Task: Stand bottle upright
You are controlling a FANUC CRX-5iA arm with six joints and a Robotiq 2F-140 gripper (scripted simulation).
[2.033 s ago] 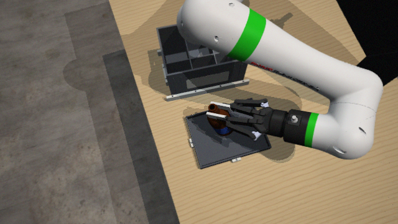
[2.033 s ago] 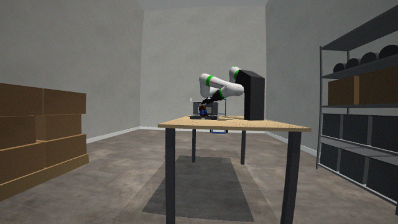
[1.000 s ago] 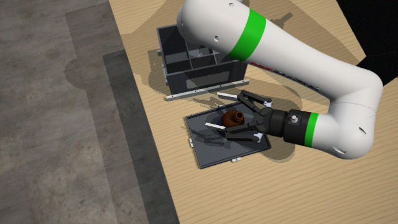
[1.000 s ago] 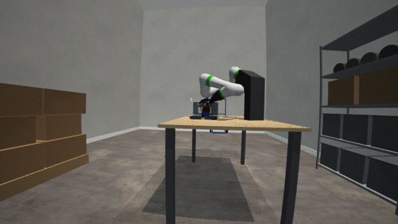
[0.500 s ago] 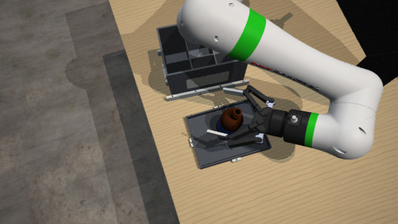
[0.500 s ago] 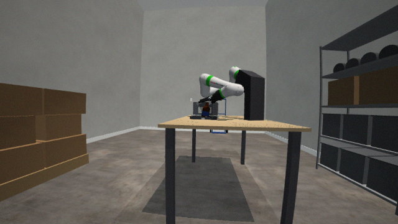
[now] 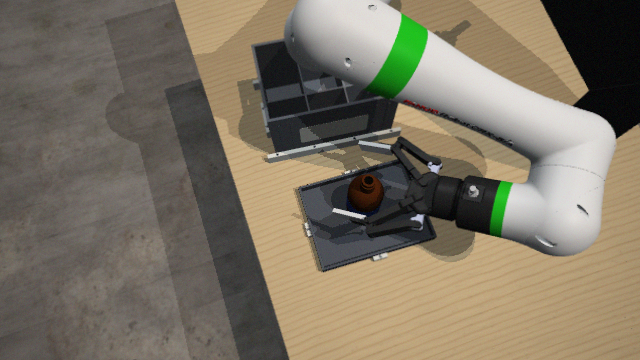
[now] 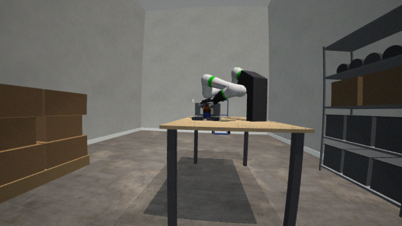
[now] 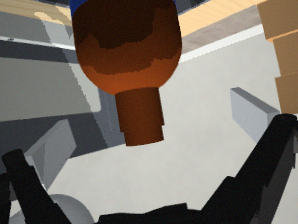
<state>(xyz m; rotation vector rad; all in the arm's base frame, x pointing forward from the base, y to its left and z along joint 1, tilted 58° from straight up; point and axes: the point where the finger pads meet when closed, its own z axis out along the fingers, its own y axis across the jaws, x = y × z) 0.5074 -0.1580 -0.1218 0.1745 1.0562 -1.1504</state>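
Note:
The brown bottle [image 7: 366, 192] [image 8: 206, 110] [image 9: 129, 50] with a blue label stands upright in the middle of the dark tray [image 7: 350, 252] [image 8: 198, 118]. My gripper [image 7: 347, 178] [image 9: 149, 118] is open wide, with one finger on each side of the bottle and clear gaps to it. It comes in sideways from the right at about the height of the bottle's neck. In the wrist view the bottle shows upside down, neck towards the palm, touching neither finger.
The dark partitioned crate [image 7: 320, 125] [image 8: 198, 110] stands on the wooden table [image 7: 400, 300] [image 8: 235, 125] just behind the tray. The arm's black pedestal [image 8: 255, 94] is at the table's right. Cardboard boxes and a shelf stand far off.

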